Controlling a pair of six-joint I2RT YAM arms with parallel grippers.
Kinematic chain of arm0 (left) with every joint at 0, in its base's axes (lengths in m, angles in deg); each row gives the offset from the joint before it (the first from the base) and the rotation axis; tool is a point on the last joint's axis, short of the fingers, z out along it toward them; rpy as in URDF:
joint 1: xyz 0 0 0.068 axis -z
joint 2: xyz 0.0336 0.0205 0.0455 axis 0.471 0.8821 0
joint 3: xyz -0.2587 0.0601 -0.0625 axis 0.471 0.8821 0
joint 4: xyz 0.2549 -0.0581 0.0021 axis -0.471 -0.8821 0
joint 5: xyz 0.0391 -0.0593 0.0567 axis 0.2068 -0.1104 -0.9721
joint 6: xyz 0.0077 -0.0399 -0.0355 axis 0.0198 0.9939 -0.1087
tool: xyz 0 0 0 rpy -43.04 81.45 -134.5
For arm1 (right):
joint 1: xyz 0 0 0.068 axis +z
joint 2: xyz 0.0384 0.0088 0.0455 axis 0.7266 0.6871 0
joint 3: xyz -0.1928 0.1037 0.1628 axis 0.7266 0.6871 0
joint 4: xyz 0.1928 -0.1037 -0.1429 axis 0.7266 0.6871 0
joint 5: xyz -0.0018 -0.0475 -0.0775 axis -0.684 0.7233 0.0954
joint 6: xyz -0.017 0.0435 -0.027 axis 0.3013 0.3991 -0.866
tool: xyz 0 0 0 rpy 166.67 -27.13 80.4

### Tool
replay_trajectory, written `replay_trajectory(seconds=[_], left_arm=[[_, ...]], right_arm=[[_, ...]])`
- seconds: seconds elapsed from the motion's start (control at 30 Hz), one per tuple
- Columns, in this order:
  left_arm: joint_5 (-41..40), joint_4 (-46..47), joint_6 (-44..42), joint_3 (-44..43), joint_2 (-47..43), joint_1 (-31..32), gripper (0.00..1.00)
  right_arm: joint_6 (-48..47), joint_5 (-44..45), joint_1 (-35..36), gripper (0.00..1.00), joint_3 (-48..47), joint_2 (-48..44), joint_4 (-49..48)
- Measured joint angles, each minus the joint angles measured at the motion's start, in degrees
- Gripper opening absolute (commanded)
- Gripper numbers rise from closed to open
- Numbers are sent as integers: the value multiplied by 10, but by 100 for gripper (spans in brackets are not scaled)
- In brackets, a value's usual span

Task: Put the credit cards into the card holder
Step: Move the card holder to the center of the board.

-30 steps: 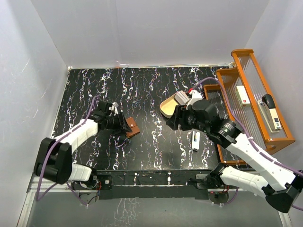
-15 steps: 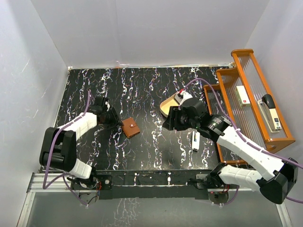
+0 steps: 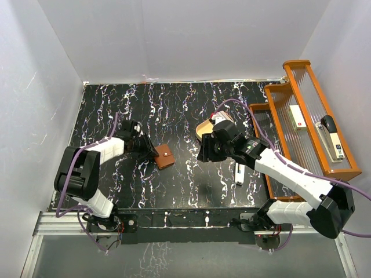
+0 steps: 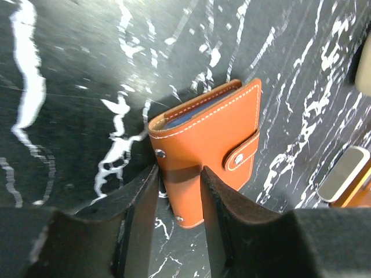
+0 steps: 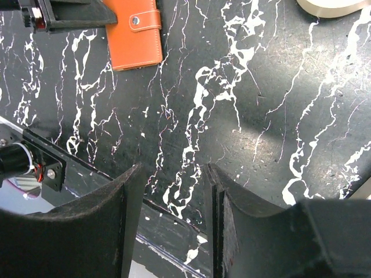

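The card holder (image 3: pixel 166 156) is a brown leather wallet, snapped closed and lying flat on the black marbled table left of centre. It also shows in the left wrist view (image 4: pixel 208 139) and the right wrist view (image 5: pixel 134 32). My left gripper (image 3: pixel 152 153) is at its left end. Its jaws (image 4: pixel 179 185) stand apart over the wallet's near corner, one fingertip beside the edge and the other over the leather face. My right gripper (image 3: pixel 204 152) hangs open above bare table (image 5: pixel 171 191), nothing between its fingers. The credit cards show partly in the tan tray behind the right wrist.
A tan oval tray (image 3: pixel 203 126) lies behind the right wrist, mostly hidden by the arm. A narrow white stick (image 3: pixel 239 172) lies right of centre. A wooden rack (image 3: pixel 272 104) with a stapler (image 3: pixel 331 136) stands along the right edge.
The left gripper backed off, then returned to the wallet with narrower jaws, nudging it slightly right. The right gripper drew away from the tray toward the left and its jaws narrowed.
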State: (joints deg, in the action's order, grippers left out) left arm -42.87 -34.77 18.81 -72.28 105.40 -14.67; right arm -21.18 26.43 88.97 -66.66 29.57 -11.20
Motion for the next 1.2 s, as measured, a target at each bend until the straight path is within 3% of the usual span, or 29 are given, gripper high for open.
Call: replay_trajectory(seconds=[0.33, 0.53, 0.93, 1.0, 1.07, 1.2], left_arm=[[37, 80, 41, 31, 10, 115, 30], [49, 103, 84, 59, -15, 140, 50], [-164, -80, 58, 43, -244, 138, 72], [-202, -113, 44, 26, -285, 138, 81], [-229, -139, 30, 8, -319, 138, 97], [-268, -182, -8, -29, -383, 137, 99]], right_arm=[[-2, 4, 15, 41, 0, 32, -11], [-12, 13, 26, 40, -5, 73, -39], [-57, 31, 30, 40, -46, 195, -112], [-66, 31, 30, 40, -51, 214, -124], [-72, 32, 30, 41, -57, 231, -132], [-94, 33, 31, 41, -75, 270, -145]])
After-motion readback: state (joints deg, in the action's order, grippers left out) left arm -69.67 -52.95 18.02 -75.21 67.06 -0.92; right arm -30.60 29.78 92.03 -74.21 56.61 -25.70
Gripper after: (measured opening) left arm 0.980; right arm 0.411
